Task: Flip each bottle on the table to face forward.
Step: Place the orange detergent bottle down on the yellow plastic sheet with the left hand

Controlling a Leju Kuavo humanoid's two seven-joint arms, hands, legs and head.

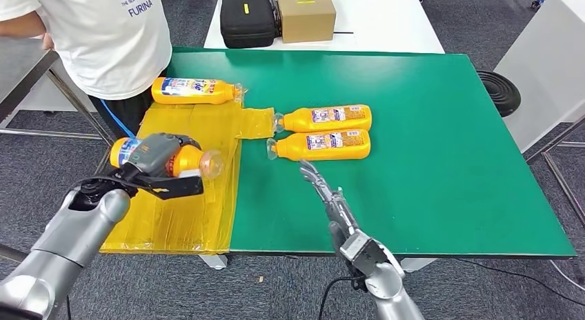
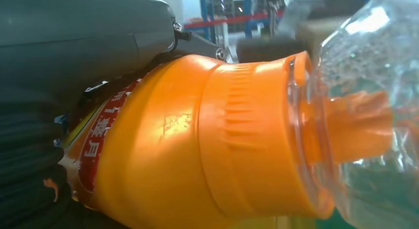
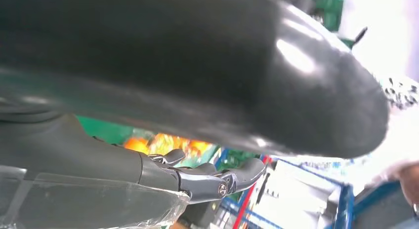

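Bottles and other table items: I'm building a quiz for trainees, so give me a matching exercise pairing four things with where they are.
Things:
1. bottle in the left hand
2. far bottle
3. pair of bottles
4. black case

Places:
A. lying side by side on the green table
B. on the white table, beside a cardboard box
C. lying at the far end of the yellow sheet, near a person
D. held by the left hand over the yellow sheet

Pairs: 1-D, 2-C, 3-A, 4-B
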